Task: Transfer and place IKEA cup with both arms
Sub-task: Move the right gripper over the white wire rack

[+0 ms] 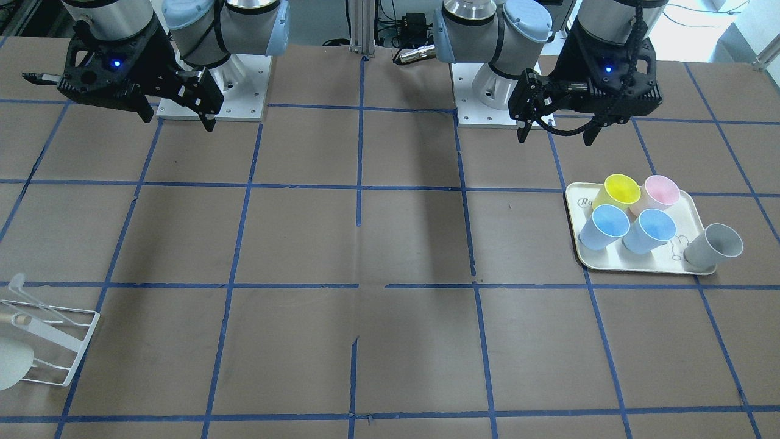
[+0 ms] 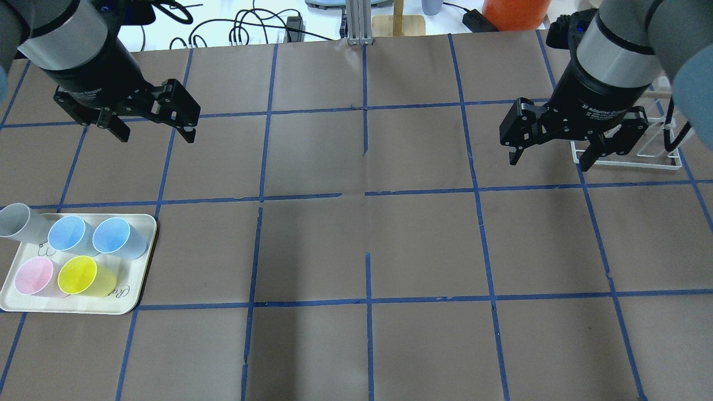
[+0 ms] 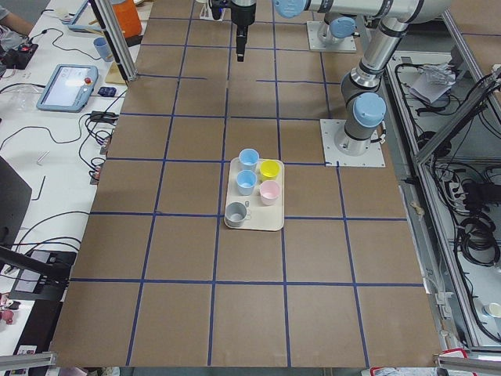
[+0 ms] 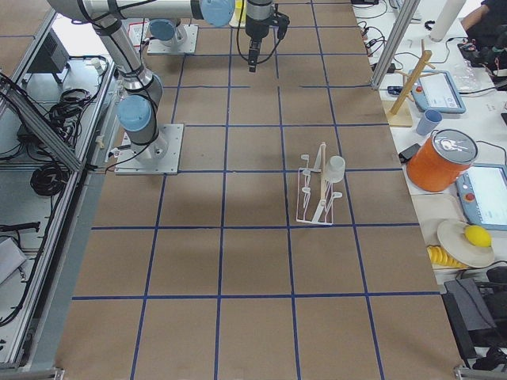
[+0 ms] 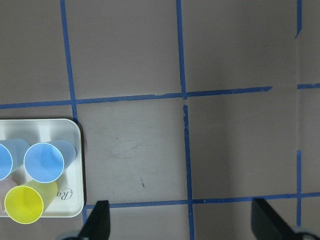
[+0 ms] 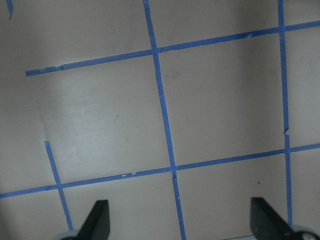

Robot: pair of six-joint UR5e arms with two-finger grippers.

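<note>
A pale white cup [image 4: 336, 168] sits on a white wire rack [image 4: 313, 198] on the robot's right side of the table. It also shows at the left edge of the front view [image 1: 12, 363]. In the overhead view the right arm hides it. My left gripper [image 2: 156, 136] is open and empty, high above the table beyond the tray. My right gripper [image 2: 548, 162] is open and empty, hovering high above the table, short of the rack [image 2: 629, 159]. The right wrist view shows only open fingers over bare table; the left one also shows part of the tray with cups.
A cream tray [image 2: 139, 262] at the robot's left holds two blue cups [image 2: 67, 234], a pink cup [image 2: 33, 275] and a yellow cup [image 2: 78, 274]. A grey cup [image 2: 19, 221] stands upright at its far corner. Blue tape lines grid the brown table.
</note>
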